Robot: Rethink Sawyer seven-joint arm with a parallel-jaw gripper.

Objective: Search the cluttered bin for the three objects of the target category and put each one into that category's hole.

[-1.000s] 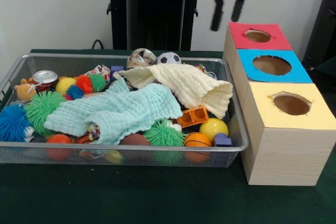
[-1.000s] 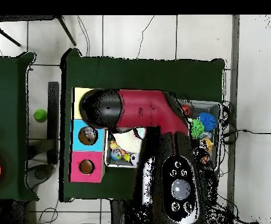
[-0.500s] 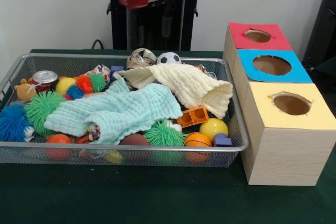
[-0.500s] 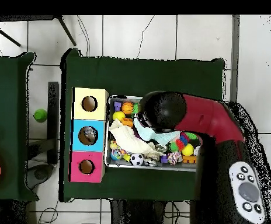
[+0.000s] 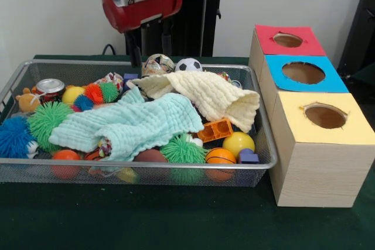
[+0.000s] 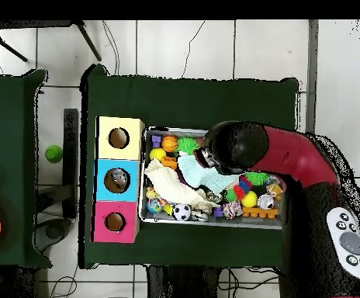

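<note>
Above the middle of the wire bin (image 5: pixel 258 165), the end effector (image 5: pixel 151 48) hangs with fingers parted and empty, poised to search. Two cloths (image 5: pixel 132 124) drape the toys, likely hiding targets. Three holed boxes (image 5: pixel 319 144) wait at right.

Wire-mesh metal bin (image 5: pixel 17 74), waffle cloth towels (image 5: pixel 129 124), wood-grain boxes (image 5: pixel 319 171).
</note>
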